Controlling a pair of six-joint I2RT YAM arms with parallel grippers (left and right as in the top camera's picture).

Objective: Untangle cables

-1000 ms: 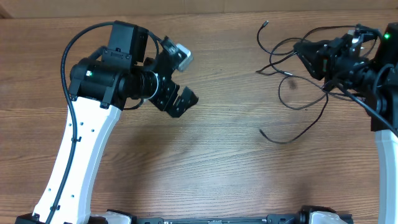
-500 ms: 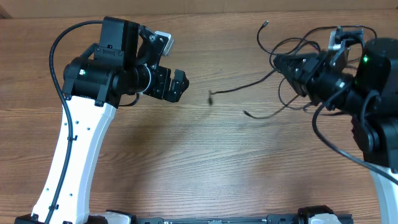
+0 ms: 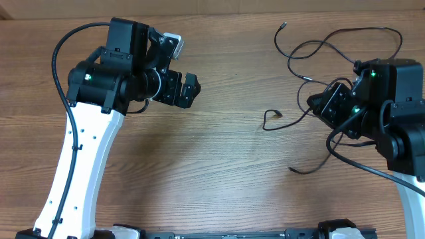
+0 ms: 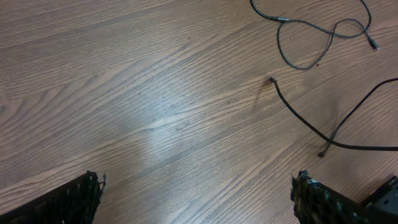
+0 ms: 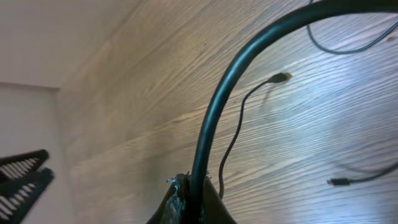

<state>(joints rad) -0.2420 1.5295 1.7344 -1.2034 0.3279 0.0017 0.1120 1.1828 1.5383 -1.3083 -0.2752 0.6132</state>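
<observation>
Right gripper, fingers pressed together, pinches one of the thin black cables tangled at the far right of the wooden table. Left gripper hangs spread and empty, well apart. With nothing anchoring the tangle, pulling could drag it whole or tighten knots.

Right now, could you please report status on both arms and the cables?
Left fingers open, empty. Right fingers shut on one cable. Other cables loose on table. Nothing blocking.
</observation>
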